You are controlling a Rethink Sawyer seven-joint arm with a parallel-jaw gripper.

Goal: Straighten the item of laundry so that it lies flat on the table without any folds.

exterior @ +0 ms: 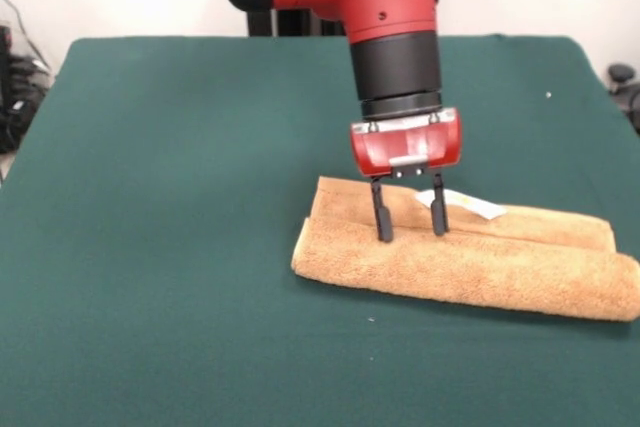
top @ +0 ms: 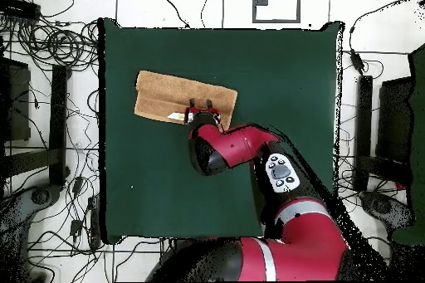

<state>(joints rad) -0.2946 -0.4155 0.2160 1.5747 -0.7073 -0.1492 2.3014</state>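
Note:
The orange-tan towel (exterior: 470, 267) lies folded lengthwise into a long strip on the green table (exterior: 180, 197), right of centre in the front view. Its small white tag (exterior: 462, 203) shows on the upper layer. My gripper (exterior: 412, 233) is open and points down at a slant. Its two black fingertips (exterior: 384, 231) touch the towel's top near the left end, along the crease between the layers, with no cloth pinched between them. In the overhead view the towel (top: 170, 93) lies in the table's upper left part, with the gripper (top: 202, 105) over its right half.
The towel's right end reaches the picture's right edge in the front view. Bare green felt (exterior: 150, 327) spreads to the left and in front of the towel. Cables and equipment (top: 50, 47) lie on the floor around the table.

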